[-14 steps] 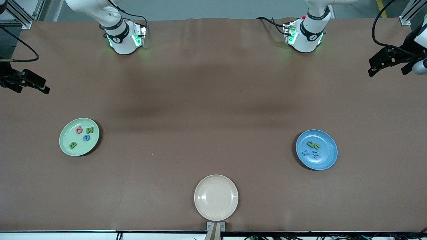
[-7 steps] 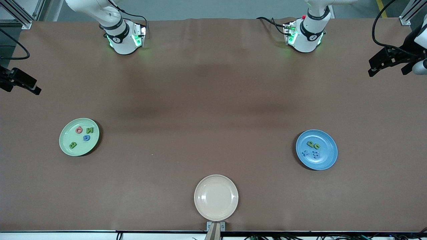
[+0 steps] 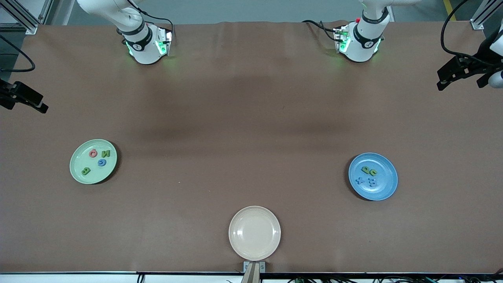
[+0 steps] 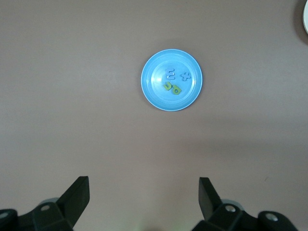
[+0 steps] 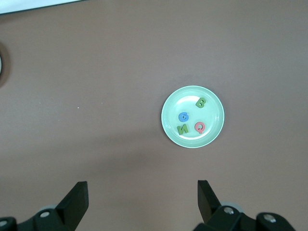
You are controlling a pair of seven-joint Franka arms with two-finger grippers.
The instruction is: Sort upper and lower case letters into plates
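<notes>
Item, toward the right arm's end of the desk: the right end effector, raised at the desk's edge with fingers spread wide and nothing held, as its wrist view confirms. Below it in the front view, the pale green plate is found with four letters inside: a red Q, a green N, a blue G and a green B. Item, mid-desk, nearest the front camera: a cream-beige plate, holding nothing. Item, toward the left arm's end: the blue plate, with two green lower case letters touching each other and two blue lower case letters just beside them. Above it, the left end effector is held up at the desk's edge, fingers likewise spread and empty. No letter is seen loose on the desk; the sorting is judged complete, and no further pick appears called for beyond parking both arms. Nothing is seen to obstruct either arm.
</notes>
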